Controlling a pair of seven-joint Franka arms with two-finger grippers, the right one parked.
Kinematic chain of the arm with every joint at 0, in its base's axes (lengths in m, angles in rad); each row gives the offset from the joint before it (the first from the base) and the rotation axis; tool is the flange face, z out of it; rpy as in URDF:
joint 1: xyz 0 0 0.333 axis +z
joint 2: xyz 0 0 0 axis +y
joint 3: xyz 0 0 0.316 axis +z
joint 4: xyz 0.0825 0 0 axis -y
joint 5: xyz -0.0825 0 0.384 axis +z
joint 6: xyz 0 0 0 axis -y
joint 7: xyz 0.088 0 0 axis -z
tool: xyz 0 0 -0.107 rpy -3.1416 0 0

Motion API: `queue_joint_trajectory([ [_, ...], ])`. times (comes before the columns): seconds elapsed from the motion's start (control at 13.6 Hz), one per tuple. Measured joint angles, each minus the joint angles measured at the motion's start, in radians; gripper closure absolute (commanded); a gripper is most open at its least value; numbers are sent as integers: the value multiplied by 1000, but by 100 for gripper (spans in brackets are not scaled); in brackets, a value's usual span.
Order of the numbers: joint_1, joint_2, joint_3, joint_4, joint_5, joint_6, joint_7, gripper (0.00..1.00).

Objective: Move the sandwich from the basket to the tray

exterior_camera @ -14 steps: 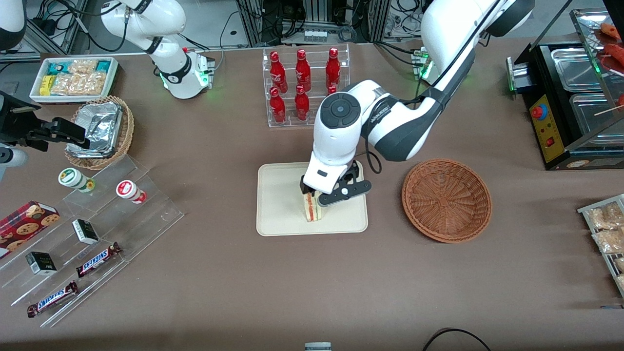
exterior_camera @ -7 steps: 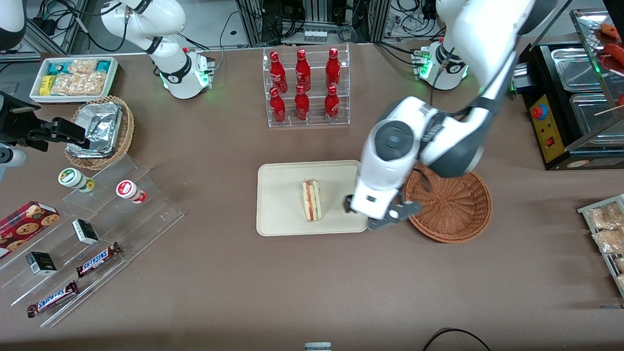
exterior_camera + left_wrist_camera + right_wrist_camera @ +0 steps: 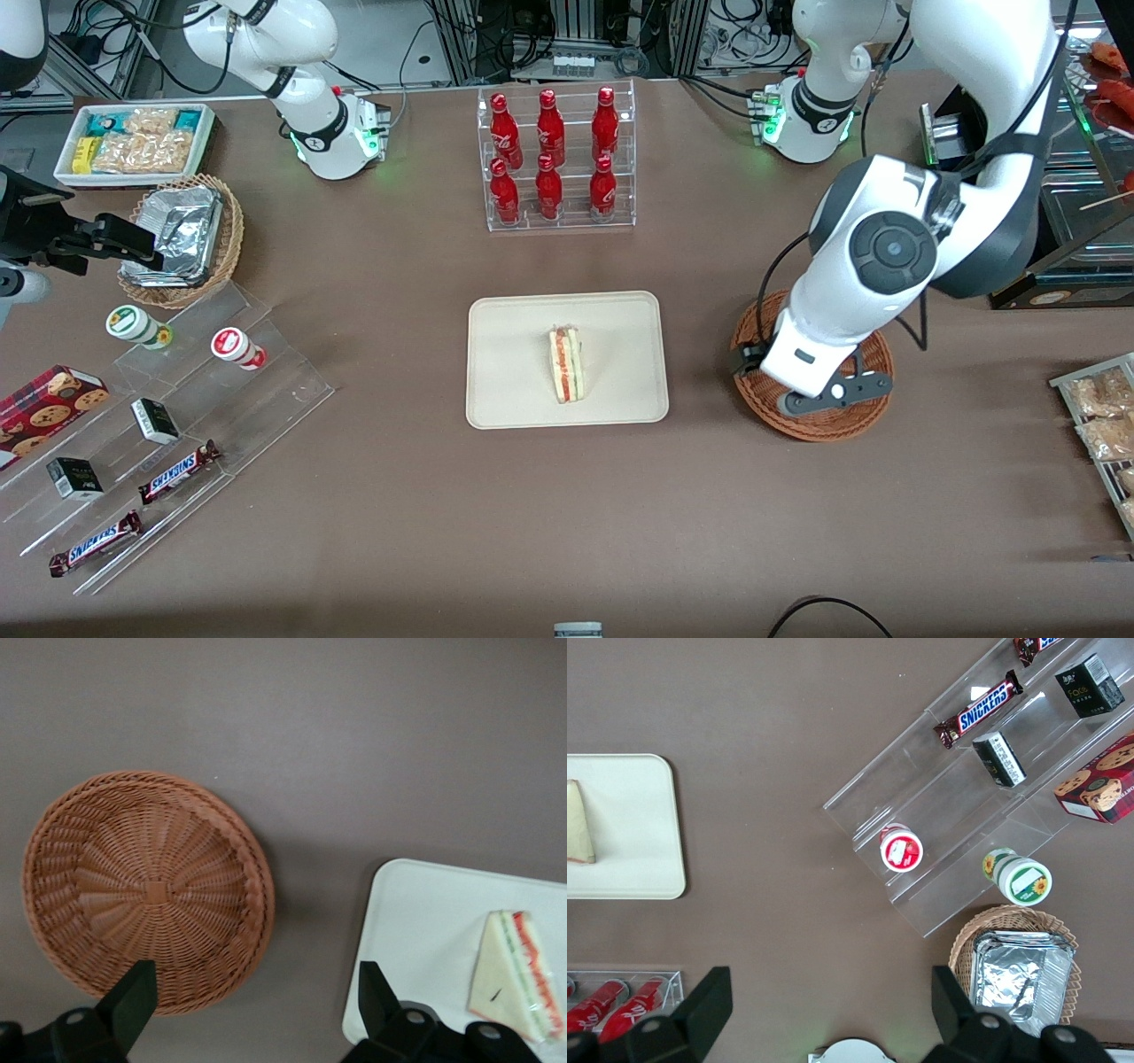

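Note:
The sandwich (image 3: 567,363) lies on the cream tray (image 3: 514,354), near its middle, with the red and green cut edge up. It also shows in the left wrist view (image 3: 514,974) on the tray (image 3: 416,930). The reddish-brown basket (image 3: 824,424) stands beside the tray toward the working arm's end, and the wrist view shows the basket (image 3: 146,890) empty. My left gripper (image 3: 769,365) hangs well above the basket's rim on the tray's side. In the wrist view the gripper (image 3: 252,1010) is open and holds nothing, its black fingers (image 3: 133,997) wide apart.
A clear rack of red bottles (image 3: 554,159) stands farther from the front camera than the tray. A black food warmer (image 3: 1036,177) and a snack rack (image 3: 1103,416) sit at the working arm's end. A tan foil-pack basket (image 3: 182,235) and acrylic steps (image 3: 177,399) sit at the parked arm's end.
My left gripper let go of the sandwich on the tray, rose, and swung away to above the basket. The sandwich has stayed on the tray.

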Motion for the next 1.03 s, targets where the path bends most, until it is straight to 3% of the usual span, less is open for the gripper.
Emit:
queue_joint_trajectory([
  [0.37, 50, -82, 41, -69, -47, -97, 269, 0],
  [0.74, 51, -171, 215, -67, -145, -232, 568, 0],
  [1.03, 16, -248, 357, -55, -160, -316, 687, 0],
])
